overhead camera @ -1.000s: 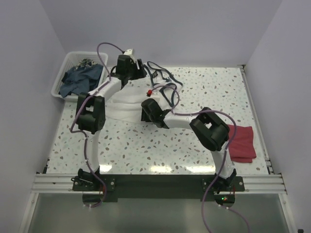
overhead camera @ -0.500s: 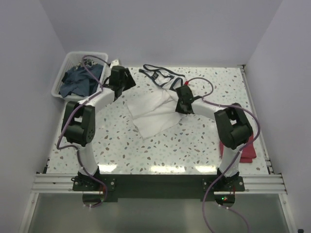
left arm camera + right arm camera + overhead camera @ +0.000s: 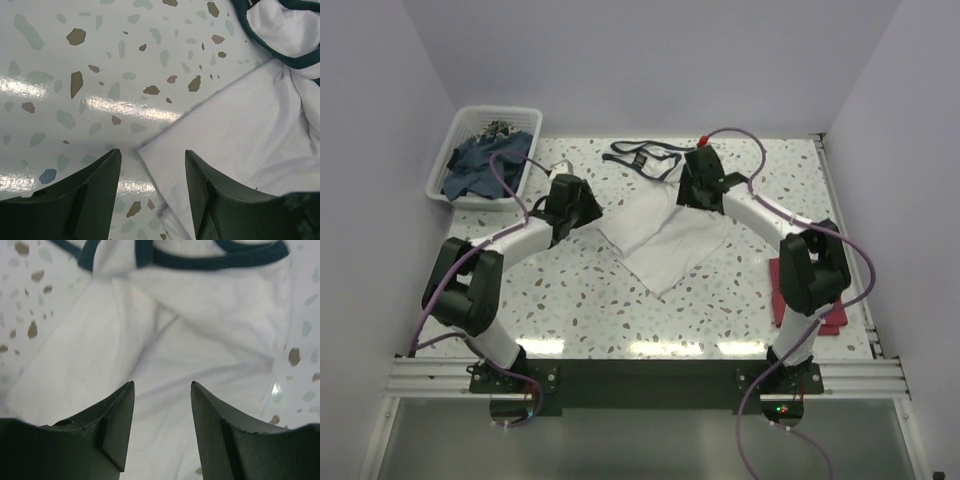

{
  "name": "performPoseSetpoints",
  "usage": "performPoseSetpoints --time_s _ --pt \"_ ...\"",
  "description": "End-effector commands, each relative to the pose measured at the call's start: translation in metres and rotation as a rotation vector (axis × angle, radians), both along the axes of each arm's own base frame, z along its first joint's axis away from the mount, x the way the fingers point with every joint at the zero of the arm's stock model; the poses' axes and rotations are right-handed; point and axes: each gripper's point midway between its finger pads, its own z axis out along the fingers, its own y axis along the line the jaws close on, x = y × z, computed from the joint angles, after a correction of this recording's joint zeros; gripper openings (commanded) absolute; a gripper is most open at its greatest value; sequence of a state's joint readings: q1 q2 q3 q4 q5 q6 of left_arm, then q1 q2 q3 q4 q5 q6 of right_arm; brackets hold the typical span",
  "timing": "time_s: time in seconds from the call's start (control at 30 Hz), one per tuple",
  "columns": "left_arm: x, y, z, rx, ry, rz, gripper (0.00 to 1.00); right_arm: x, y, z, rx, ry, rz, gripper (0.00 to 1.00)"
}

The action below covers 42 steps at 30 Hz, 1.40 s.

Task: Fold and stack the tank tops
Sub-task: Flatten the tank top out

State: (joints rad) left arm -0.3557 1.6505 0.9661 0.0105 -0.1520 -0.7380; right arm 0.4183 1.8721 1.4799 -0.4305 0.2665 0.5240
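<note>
White tank top (image 3: 670, 235) lies loosely spread and rumpled mid-bench, not yet folded. Its long axis runs far to near, skewed a bit to the right: navy-trimmed straps (image 3: 640, 158) at the far end, hem corner toward the arm bases. Left jaws are released and hold nothing. They sit low over the bare bench (image 3: 75, 75) right at the top's left side edge, and in the left wrist view a corner of the white cloth (image 3: 240, 130) pokes into the gap between them, with the rest of the cloth off to the right. Right jaws are also released and empty, hanging directly over the upper body of the cloth (image 3: 200, 315) just short of the navy neckline trim (image 3: 220, 261). So the right arm is over the garment and the left is at its rim. My read is that a side fold needs the left to pinch that corner and carry it rightward across the long axis. Dark red tank top (image 3: 780, 300) sits at the near right of the bench, partly hidden by the right arm, well apart from the white one. Basket (image 3: 450, 150) at far left holds dark blue cloth. No readable brand or writing, and the print isn't showing.
</note>
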Motion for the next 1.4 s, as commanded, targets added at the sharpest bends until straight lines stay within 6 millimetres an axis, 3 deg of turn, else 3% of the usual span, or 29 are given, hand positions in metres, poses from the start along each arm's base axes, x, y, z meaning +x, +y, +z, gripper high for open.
performPoseSetpoints --time_s 0.0,0.07,0.1,0.13,0.17,0.2,0.27,0.4,0.5,0.7,0.93,1.1,1.17,1.2,1.23,1.27,1.3,1.37 --pt "0.007 -0.006 0.006 0.046 -0.039 -0.07 0.58 -0.07 0.013 -0.008 0.028 0.067 0.06 0.52" --pt "0.009 -0.006 -0.003 0.105 -0.033 -0.11 0.59 -0.089 0.02 -0.012 0.06 0.061 0.067 0.52" --pt "0.01 -0.01 -0.007 0.112 -0.022 -0.139 0.6 -0.108 0.022 -0.025 0.047 0.092 0.085 0.51" --pt "0.011 -0.012 -0.019 0.141 -0.004 -0.185 0.61 -0.116 0.023 -0.018 0.059 0.076 0.089 0.51" --pt "0.018 -0.02 -0.017 0.139 -0.018 -0.219 0.61 -0.122 0.025 -0.018 0.077 0.076 0.085 0.51" --pt "0.017 -0.026 -0.032 0.146 0.011 -0.282 0.61 -0.137 0.027 -0.028 0.075 0.095 0.103 0.51" --pt "0.02 -0.036 -0.036 0.131 0.004 -0.334 0.61 -0.154 0.038 -0.026 0.108 0.088 0.123 0.5" --pt "0.02 -0.039 -0.051 0.136 0.024 -0.363 0.61 -0.186 0.049 -0.048 0.125 0.134 0.149 0.5" --pt "0.02 -0.036 -0.06 0.161 0.057 -0.356 0.58 -0.199 0.061 -0.06 0.151 0.161 0.161 0.5" --pt "0.016 -0.038 -0.069 0.173 0.075 -0.369 0.4 -0.215 0.074 -0.07 0.154 0.181 0.168 0.52" --pt "0.01 -0.031 -0.075 0.195 0.109 -0.323 0.05 -0.23 0.088 -0.087 0.15 0.235 0.18 0.52" --pt "0.006 -0.013 -0.066 0.218 0.121 -0.202 0.0 -0.238 0.087 -0.101 0.158 0.266 0.158 0.52" --pt "0.003 -0.004 -0.063 0.232 0.118 -0.158 0.0 -0.236 0.085 -0.105 0.141 0.267 0.153 0.46" --pt "0.003 -0.001 -0.054 0.217 0.104 -0.125 0.0 -0.235 0.085 -0.104 0.128 0.269 0.154 0.29" --pt "0.001 0.002 -0.051 0.212 0.103 -0.105 0.0 -0.233 0.081 -0.105 0.105 0.267 0.142 0.22" --pt "-0.005 0.011 -0.053 0.206 0.115 -0.077 0.0 -0.233 0.071 -0.103 0.066 0.26 0.13 0.07" --pt "-0.005 0.013 -0.041 0.172 0.089 -0.049 0.0 -0.232 0.064 -0.101 0.05 0.252 0.115 0.01" --pt "-0.016 0.028 -0.043 0.15 0.099 -0.002 0.0 -0.229 0.04 -0.097 0.024 0.247 0.073 0.0"
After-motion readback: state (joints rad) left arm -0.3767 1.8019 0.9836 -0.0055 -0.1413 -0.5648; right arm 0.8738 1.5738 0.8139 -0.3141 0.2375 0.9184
